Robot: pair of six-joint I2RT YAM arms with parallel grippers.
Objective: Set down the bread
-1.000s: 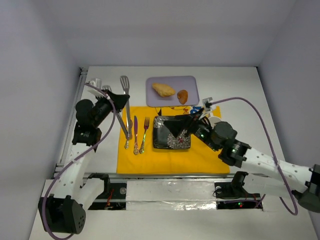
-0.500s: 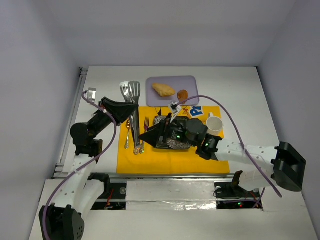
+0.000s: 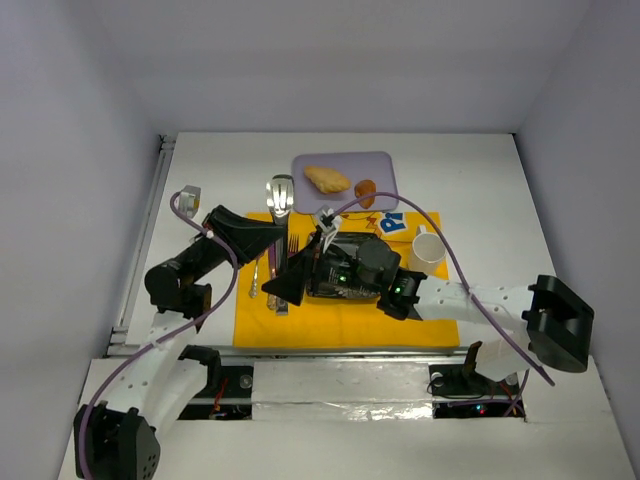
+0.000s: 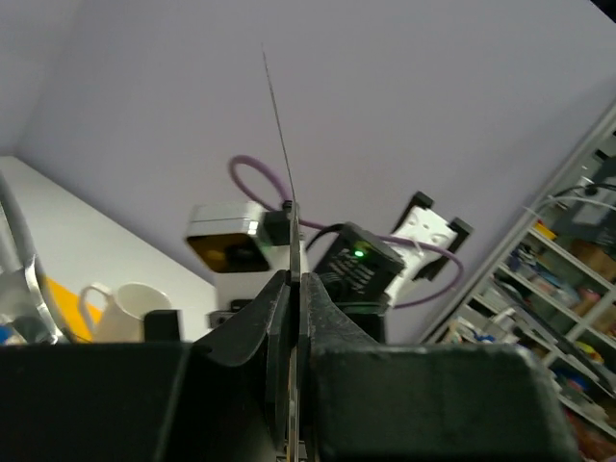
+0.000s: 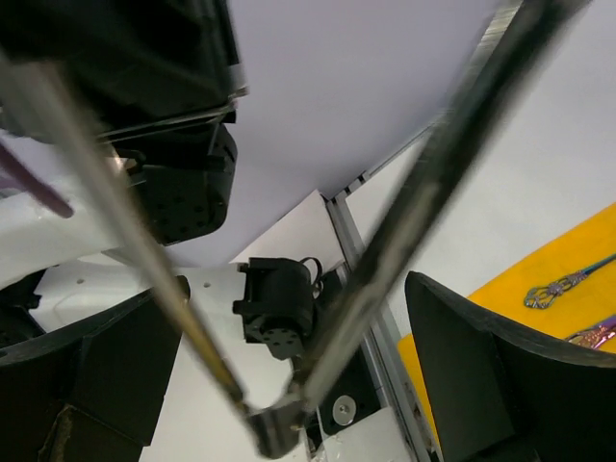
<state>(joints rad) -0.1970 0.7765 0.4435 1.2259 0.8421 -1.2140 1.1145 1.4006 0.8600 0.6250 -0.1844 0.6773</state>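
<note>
Currently the left jaws are pinched tight on the tongs (image 3: 279, 192), above the left part of the yellow mat (image 3: 340, 328). Right jaws gape wide, with the tongs' hinge end between them; contact I can't tell. Bread (image 3: 327, 179) sits on the purple tray (image 3: 385, 165) at the far side of the bench (image 3: 480, 180), well apart from both.

Seen from above: a white table (image 3: 470, 170), bearing a yellow placemat (image 3: 300, 330) near its front edge and a lavender board (image 3: 385, 165) just beyond, at the mat's far edge.
</note>
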